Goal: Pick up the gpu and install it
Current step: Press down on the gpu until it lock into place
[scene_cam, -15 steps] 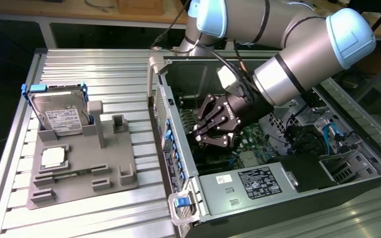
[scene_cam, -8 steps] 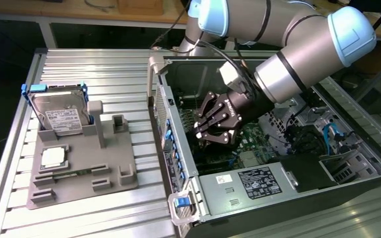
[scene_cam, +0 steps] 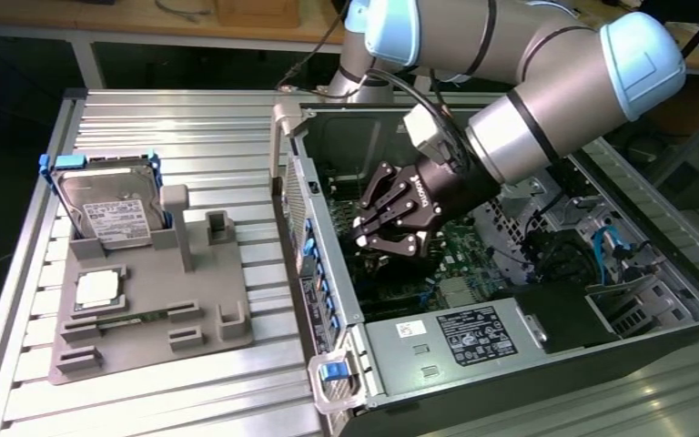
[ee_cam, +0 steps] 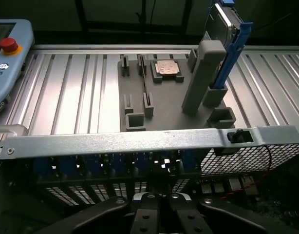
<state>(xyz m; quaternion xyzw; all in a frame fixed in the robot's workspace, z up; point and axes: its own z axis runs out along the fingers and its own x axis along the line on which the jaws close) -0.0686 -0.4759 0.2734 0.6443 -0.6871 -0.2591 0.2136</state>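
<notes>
On the exterior view's left, a grey tray (scene_cam: 143, 309) on the ribbed worktop (scene_cam: 204, 118) props the hard drive (scene_cam: 113, 214) upright for easy gripping. To the right, the pincer (scene_cam: 380, 238), jaws together, reaches into the open computer case (scene_cam: 447, 341) near the card slots; the gpu cannot be made out.

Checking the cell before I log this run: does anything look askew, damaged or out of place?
Nothing stands out. The hard drive stands upright in its slot on the grey fixture, and the tool is down inside the open computer case above the motherboard.
</notes>
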